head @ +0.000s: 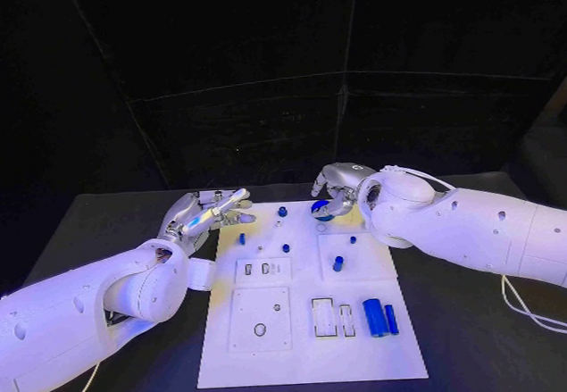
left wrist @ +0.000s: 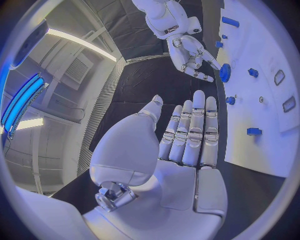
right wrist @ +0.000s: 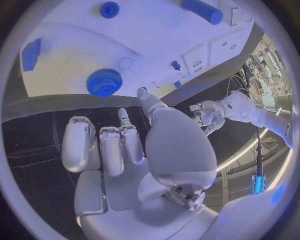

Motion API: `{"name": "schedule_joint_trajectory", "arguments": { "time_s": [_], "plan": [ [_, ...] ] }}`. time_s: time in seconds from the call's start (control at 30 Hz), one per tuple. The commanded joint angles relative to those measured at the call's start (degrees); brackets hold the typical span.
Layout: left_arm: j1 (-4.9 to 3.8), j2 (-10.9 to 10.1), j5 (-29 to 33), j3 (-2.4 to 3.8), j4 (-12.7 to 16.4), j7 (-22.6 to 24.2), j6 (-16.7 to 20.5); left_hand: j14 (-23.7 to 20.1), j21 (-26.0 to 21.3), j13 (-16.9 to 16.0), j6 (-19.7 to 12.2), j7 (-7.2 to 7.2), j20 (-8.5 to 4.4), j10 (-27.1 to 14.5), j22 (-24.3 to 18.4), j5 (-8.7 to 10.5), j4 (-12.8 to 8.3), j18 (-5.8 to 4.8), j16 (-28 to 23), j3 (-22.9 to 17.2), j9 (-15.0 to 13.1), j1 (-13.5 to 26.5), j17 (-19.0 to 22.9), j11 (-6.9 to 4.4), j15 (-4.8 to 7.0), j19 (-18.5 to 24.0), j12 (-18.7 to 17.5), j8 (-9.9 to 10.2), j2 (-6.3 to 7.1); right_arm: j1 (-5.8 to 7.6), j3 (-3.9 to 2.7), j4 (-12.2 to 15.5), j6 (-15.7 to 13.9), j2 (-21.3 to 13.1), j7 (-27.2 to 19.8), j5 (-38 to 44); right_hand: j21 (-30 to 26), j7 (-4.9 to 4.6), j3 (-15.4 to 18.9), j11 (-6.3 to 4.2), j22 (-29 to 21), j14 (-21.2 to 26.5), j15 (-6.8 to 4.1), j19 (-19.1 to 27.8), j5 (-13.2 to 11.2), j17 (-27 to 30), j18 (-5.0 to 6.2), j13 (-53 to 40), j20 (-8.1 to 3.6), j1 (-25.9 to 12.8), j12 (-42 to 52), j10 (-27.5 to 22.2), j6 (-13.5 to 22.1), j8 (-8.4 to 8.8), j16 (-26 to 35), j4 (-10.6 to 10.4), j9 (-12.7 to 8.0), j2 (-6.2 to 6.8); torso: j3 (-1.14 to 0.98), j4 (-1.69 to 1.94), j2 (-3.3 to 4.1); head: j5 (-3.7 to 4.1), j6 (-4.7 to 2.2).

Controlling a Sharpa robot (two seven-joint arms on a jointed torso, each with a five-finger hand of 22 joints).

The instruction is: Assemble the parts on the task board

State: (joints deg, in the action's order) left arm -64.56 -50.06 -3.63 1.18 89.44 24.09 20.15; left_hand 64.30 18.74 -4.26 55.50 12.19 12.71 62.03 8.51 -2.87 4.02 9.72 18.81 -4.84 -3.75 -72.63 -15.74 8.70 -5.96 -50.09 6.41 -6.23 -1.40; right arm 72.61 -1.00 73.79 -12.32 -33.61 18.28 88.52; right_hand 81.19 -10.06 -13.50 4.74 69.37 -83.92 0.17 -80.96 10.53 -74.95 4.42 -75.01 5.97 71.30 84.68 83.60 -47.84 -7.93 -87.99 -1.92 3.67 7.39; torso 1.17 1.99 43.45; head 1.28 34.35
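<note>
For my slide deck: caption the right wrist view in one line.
Right hand, open, hovers at the white task board's edge beside a blue gear; the left hand waits beyond.

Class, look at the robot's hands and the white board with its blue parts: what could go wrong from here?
1. The right hand hovers close to the blue gear at the board's far edge; a clumsy reach might push it off the board.
2. The small blue pegs stand spread over the board, so fingers reaching for the gear may knock one.
3. The left hand, open beside the board, might nudge it.
</note>
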Motion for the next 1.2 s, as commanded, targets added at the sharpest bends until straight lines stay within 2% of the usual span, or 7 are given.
{"name": "schedule_joint_trajectory", "arguments": {
  "time_s": [0.03, 0.23, 0.33, 0.73, 0.83, 1.07, 1.2],
  "plan": [
    [-0.09, 0.08, -0.47, 0.03, -0.01, -0.1, -0.91, -0.04, -0.25, 0.08, 0.11, 0.24, 0.19, -0.02, -0.09, -0.13, -0.38, 0.79, -0.19, 0.05, 0.02, -0.23, -0.08, 0.38, -0.13, -0.11, -0.18, 0.32, -0.47, 0.11, -0.02, -1.68, 3.61, 0.23, -2.03, -3.55, 0.3, -0.2, 1.46, 0.49, -0.06, -4.99, 0.48, -0.01, 0.32, -9.87, -0.35, -6.2, 0.53, -0.16, -0.36, 0.01, 0.65, 0.36, 0.01, -0.52, 0.09, 0.44, -0.02, 0.01, 0.03, -0.11, -0.02],
    [-0.09, 0.18, -0.47, 0.03, -0.1, -0.13, -0.98, -0.04, -0.25, 0.08, 0.11, 0.24, 0.19, -0.02, -0.09, -0.13, -0.38, 0.79, -0.19, 0.05, 0.02, -0.23, -0.08, 0.38, -0.13, -0.11, -0.18, 0.32, -0.47, 0.11, -0.02, -4.58, 4.91, 0.85, -3.27, -5.25, 0.33, -0.29, 2.22, 0.58, -0.02, -5.0, 0.56, -0.01, 0.48, -9.9, -0.36, -6.2, 0.63, -0.02, -0.37, -0.02, 0.78, 0.42, -0.01, -0.8, 0.13, 0.26, -0.01, 0.12, 0.04, -0.07, 0.03],
    [-0.09, 0.22, -0.47, 0.03, -0.15, -0.14, -1.0, -0.04, -0.25, 0.08, 0.11, 0.24, 0.19, -0.02, -0.09, -0.13, -0.38, 0.79, -0.19, 0.05, 0.02, -0.23, -0.08, 0.38, -0.13, -0.11, -0.18, 0.32, -0.47, 0.11, -0.02, -5.32, 5.08, 1.09, -3.64, -5.61, 0.35, -0.31, 2.37, 0.6, 0.03, -5.0, 0.59, -0.02, 0.54, -9.91, -0.36, -6.26, 0.66, 0.11, -0.33, 0.01, 0.78, 0.42, -0.02, -0.87, 0.15, 0.06, 0.0, 0.06, 0.03, -0.08, 0.08],
    [-0.08, 0.39, -0.47, 0.02, -0.32, -0.2, -1.11, -0.04, -0.27, 0.08, 0.11, 0.23, 0.19, -0.01, -0.11, -0.13, -0.49, 0.79, -0.25, 0.03, 0.02, -0.31, -0.14, 0.38, -0.14, -0.11, -0.22, 0.37, -0.5, 0.1, -0.03, -7.46, 4.24, 2.18, -4.14, -6.59, 0.5, -0.32, 3.31, 0.63, 0.27, -5.03, 0.66, -0.1, 1.54, -10.07, -0.4, -6.54, 0.78, 0.45, -0.16, 0.18, 0.03, 0.01, -0.11, -1.6, 0.31, -1.63, 0.05, 0.04, 0.01, -0.2, 0.09],
    [-0.08, 0.43, -0.47, 0.02, -0.36, -0.22, -1.16, -0.04, -0.27, 0.08, 0.11, 0.23, 0.19, -0.01, -0.11, -0.13, -0.49, 0.79, -0.25, 0.03, 0.02, -0.31, -0.14, 0.38, -0.14, -0.11, -0.22, 0.37, -0.5, 0.1, -0.03, -8.03, 4.21, 2.46, -4.08, -6.68, 0.55, -0.29, 3.38, 0.61, 0.35, -5.03, 0.65, -0.13, 1.72, -10.1, -0.41, -6.54, 0.78, 0.57, -0.16, 0.17, -0.12, -0.08, -0.12, -1.66, 0.33, -1.92, 0.02, 0.06, 0.02, 0.0, 0.12],
    [-0.08, 0.5, -0.47, 0.02, -0.44, -0.25, -1.27, -0.04, -0.27, 0.08, 0.11, 0.23, 0.19, 0.0, -0.11, -0.13, -0.5, 0.79, -0.26, 0.03, 0.02, -0.31, -0.14, 0.38, -0.14, -0.11, -0.23, 0.37, -0.51, 0.1, -0.03, -9.01, 5.67, 3.02, -3.88, -6.62, 0.59, -0.2, 3.38, 0.53, 0.4, -5.03, 0.6, -0.14, 1.92, -10.07, -0.41, -6.58, 0.75, 1.35, -0.14, 0.18, -0.52, -0.3, -0.12, -1.39, 0.37, -2.49, 0.04, 0.04, 0.02, -0.05, 0.34],
    [-0.08, 0.54, -0.47, 0.02, -0.52, -0.3, -1.32, -0.03, -0.28, 0.08, 0.12, 0.22, 0.2, 0.0, -0.11, -0.14, -0.54, 0.79, -0.28, 0.0, 0.02, -0.35, -0.16, 0.38, -0.14, -0.12, -0.25, 0.39, -0.56, 0.08, -0.03, -9.19, 6.21, 3.11, -3.75, -6.45, 0.59, -0.18, 3.38, 0.51, 0.4, -5.03, 0.58, -0.14, 1.92, -10.1, -0.41, -6.53, 0.74, 1.54, -0.18, 0.14, -0.59, -0.34, -0.13, -1.3, 0.37, -2.6, -0.03, 0.01, 0.06, -0.16, 0.46]
  ]
}}
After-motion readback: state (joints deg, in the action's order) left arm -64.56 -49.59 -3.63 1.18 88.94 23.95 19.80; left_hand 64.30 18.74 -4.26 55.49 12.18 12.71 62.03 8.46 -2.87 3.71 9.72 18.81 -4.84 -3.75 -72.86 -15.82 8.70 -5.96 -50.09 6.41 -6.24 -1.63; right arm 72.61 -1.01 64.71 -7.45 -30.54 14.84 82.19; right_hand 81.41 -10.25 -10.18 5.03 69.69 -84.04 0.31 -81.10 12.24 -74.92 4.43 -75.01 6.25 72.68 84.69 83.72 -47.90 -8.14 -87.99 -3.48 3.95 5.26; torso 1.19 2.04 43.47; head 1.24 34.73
